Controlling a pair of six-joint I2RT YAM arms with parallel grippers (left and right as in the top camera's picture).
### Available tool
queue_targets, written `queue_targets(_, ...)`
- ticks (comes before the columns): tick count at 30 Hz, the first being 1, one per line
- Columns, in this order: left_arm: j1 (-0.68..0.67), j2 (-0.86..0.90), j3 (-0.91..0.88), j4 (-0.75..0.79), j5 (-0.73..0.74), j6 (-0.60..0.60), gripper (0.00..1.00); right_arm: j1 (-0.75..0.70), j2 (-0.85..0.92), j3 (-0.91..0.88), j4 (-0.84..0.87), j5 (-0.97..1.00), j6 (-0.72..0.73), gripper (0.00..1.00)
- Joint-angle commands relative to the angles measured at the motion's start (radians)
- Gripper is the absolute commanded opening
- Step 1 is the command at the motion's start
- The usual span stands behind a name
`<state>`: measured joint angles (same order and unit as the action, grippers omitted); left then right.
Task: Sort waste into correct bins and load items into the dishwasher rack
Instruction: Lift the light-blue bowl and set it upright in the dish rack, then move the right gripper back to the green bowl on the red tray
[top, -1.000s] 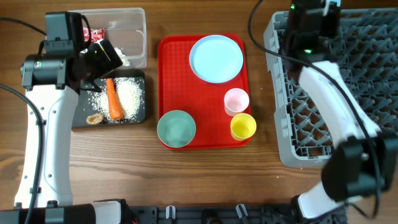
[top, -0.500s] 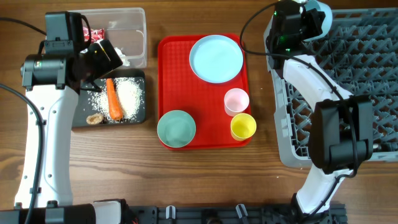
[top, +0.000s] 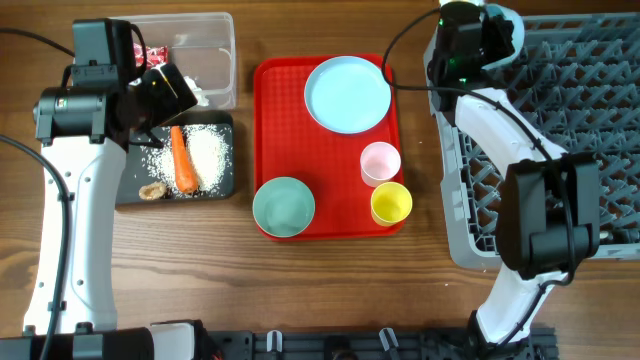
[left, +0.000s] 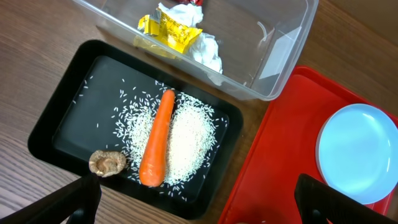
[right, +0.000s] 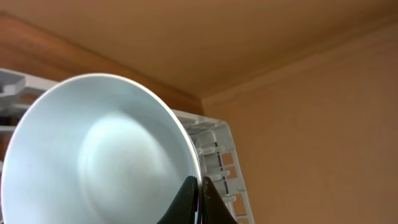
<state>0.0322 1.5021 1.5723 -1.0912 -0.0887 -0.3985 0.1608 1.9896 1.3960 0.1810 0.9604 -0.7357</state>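
Observation:
My right gripper (right: 198, 194) is shut on the rim of a light-blue bowl (right: 99, 149), held on edge at the far left corner of the grey dishwasher rack (top: 560, 150); the bowl's rim shows in the overhead view (top: 506, 10). My left gripper (left: 205, 208) is open and empty above the black tray (top: 130, 195), which holds the carrot (top: 183, 160), rice (top: 208, 152) and a brown lump (top: 152, 190). The clear tub (top: 215, 30) holds a yellow wrapper (left: 168, 28), a red wrapper (top: 155, 55) and tissue (left: 205, 50).
The red serving tray (top: 270, 120) in the middle carries a light-blue plate (top: 347, 93), a second bowl (top: 284, 206), a pink cup (top: 380, 162) and a yellow cup (top: 391, 202). The rack fills the right side.
My right arm swung left with the bowl, from over the rack to its far left corner, and is still moving slowly. The left arm has not moved.

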Motion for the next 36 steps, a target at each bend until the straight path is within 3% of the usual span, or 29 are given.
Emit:
queue_targets(1,0.003,-0.002,0.005,0.002,-0.013,-0.001,1.0,-0.002,0.018,0.003,-0.003,-0.016,-0.005,0.04)
queue_targets(9,0.003,-0.002,0.005,0.002,-0.013,-0.001,1.0,-0.019,0.052,0.003,0.009,0.031,-0.041,0.04)
queue_targets(15,0.003,-0.002,0.005,0.002,-0.013,-0.001,1.0,-0.008,0.056,0.003,0.341,0.097,-0.237,0.04)
queue_targets(22,0.003,-0.002,0.005,0.002,-0.013,-0.001,1.0,0.0,0.067,0.003,0.09,0.06,-0.085,0.04)
queue_targets(36,0.003,-0.002,0.005,0.002,-0.013,-0.001,1.0,0.06,0.09,0.003,0.065,0.051,-0.049,0.05)
